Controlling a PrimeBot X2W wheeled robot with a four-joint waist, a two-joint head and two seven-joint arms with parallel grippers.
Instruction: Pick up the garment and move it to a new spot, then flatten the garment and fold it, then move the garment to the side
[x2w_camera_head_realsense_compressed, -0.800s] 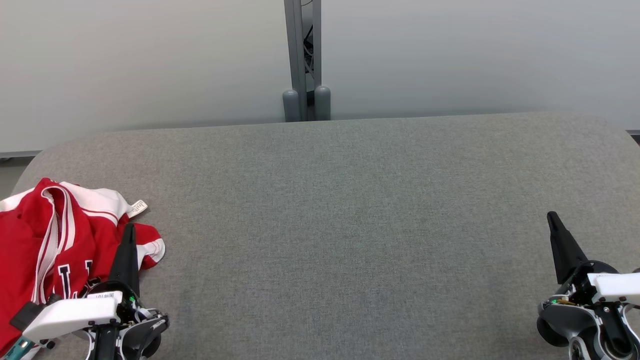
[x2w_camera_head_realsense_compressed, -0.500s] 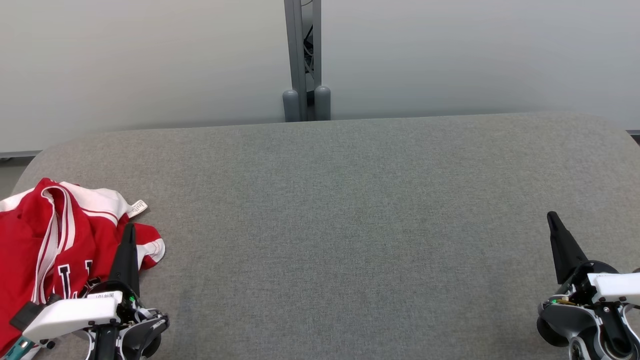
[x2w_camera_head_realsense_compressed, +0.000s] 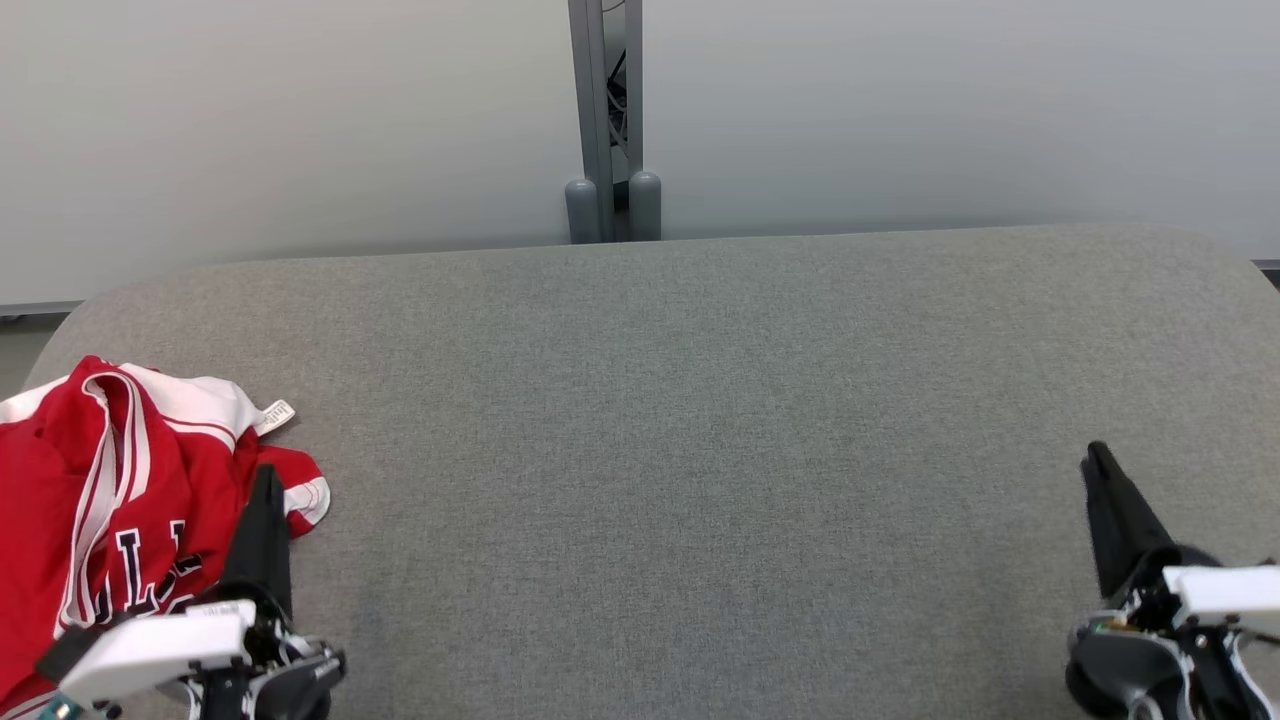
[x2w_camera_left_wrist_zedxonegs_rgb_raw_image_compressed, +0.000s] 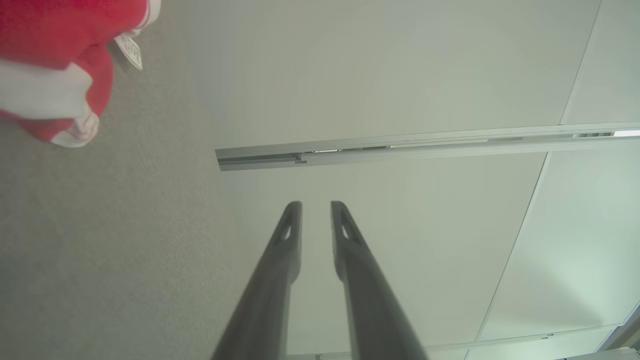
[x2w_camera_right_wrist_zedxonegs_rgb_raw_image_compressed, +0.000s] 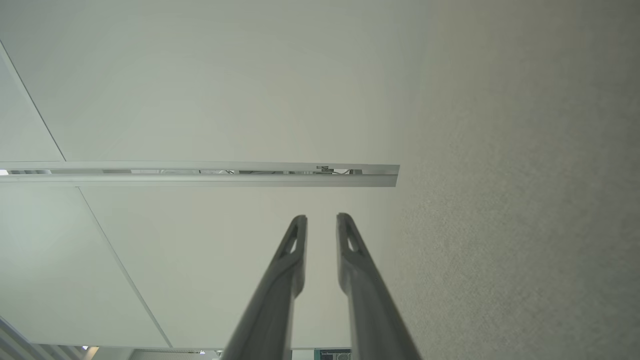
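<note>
Head view: we observed the red jersey (x2w_camera_head_realsense_compressed: 90, 500) lying crumpled at the near left corner of the grey fabric-covered table (x2w_camera_head_realsense_compressed: 700, 450). It had white trim and dark lettering on its front, and a white label (x2w_camera_head_realsense_compressed: 277, 415) projected from its far right edge. The left gripper (x2w_camera_head_realsense_compressed: 266, 478) stood at the lower left, its dark fingers pointing away from the robot and overlapping the jersey's right edge in this view. We could not tell from here whether it touched the cloth. In the left wrist view, its two fingers were parted by a narrow gap with nothing between them. The jersey lay off to the upper left of that view, apart from the fingertips. The right gripper (x2w_camera_head_realsense_compressed: 1097, 460) stood at the lower right over bare table, well apart from the jersey. In the right wrist view, its fingers likewise showed a narrow gap and held nothing. A grey metal post (x2w_camera_head_realsense_compressed: 603, 120) rose behind the far edge of the table, between two pale wall panels.
</note>
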